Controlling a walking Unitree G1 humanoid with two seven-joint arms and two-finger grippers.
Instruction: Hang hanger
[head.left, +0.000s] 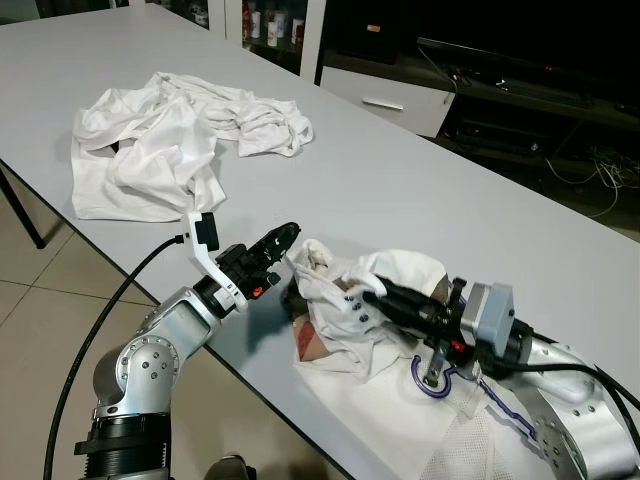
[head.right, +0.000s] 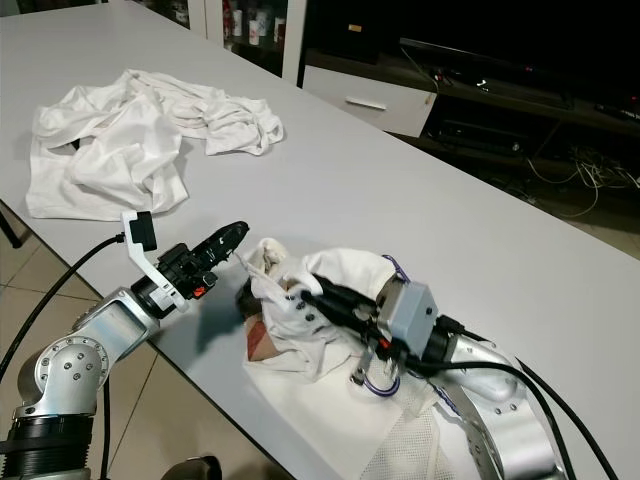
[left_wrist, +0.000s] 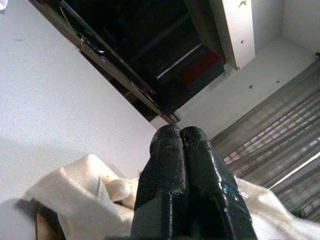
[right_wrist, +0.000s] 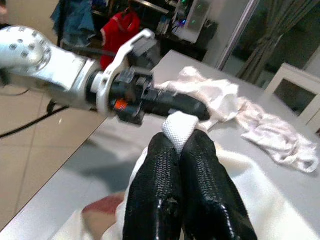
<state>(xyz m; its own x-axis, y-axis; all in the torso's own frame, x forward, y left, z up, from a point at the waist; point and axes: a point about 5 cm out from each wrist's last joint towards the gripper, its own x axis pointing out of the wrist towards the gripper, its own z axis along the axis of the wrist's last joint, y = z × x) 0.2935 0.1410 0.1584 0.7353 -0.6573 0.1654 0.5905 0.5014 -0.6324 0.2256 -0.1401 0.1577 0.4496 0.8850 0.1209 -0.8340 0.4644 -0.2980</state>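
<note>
My right gripper (right_wrist: 181, 142) is pinching a fold of the white shirt (head.left: 385, 290) at the counter (head.left: 420, 190) edge. The purple hanger (head.left: 440, 385) is lying under that wrist, partly in the cloth. My left gripper (head.left: 283, 240) is hovering beside the shirt, fingers pressed together.

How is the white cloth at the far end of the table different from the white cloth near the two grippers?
The far cloth lies spread and crumpled, untouched; the near cloth is bunched at the table edge. The right gripper is shut on a fold of the near cloth, and the left gripper is shut beside it. Both are white.
</note>
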